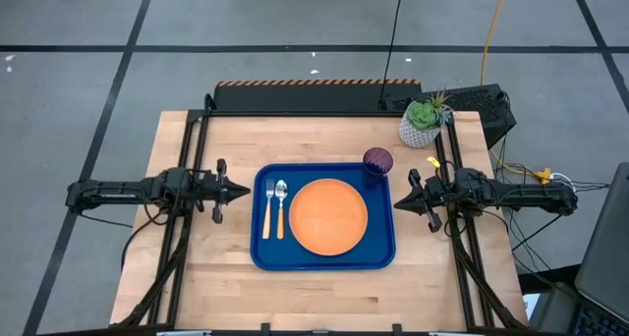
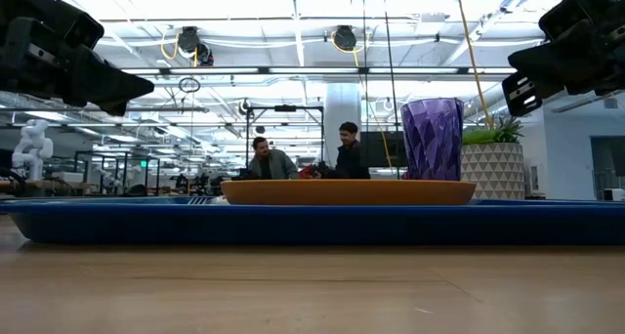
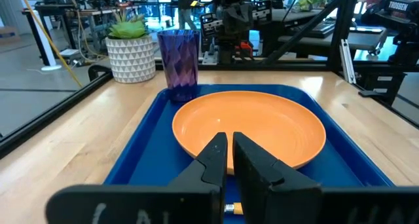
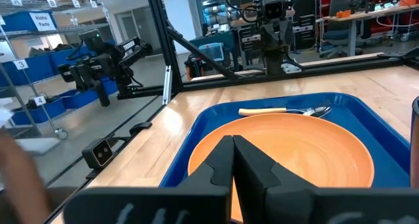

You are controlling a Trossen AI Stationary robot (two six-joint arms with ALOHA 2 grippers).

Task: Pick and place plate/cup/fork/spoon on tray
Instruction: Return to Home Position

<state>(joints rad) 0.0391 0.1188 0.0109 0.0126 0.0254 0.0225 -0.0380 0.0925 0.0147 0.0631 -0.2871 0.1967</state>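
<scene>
The blue tray (image 1: 261,252) lies in the table's middle. On it rest the orange plate (image 1: 328,216) in the middle, the purple cup (image 1: 377,161) upright at its far right corner, and the tan-handled fork (image 1: 267,208) and silver spoon (image 1: 281,206) side by side along its left end. My left gripper (image 1: 243,190) hovers shut just left of the tray, raised above the table. My right gripper (image 1: 399,204) hovers shut just right of the tray. The plate (image 3: 249,127) and cup (image 3: 179,63) show in the left wrist view; the plate (image 4: 281,152) and cutlery (image 4: 288,111) in the right wrist view.
A white pot with a green plant (image 1: 425,123) stands at the table's far right corner, behind the cup. A black box with cables (image 1: 486,105) sits beyond it. People sit in the room behind the table (image 2: 303,158).
</scene>
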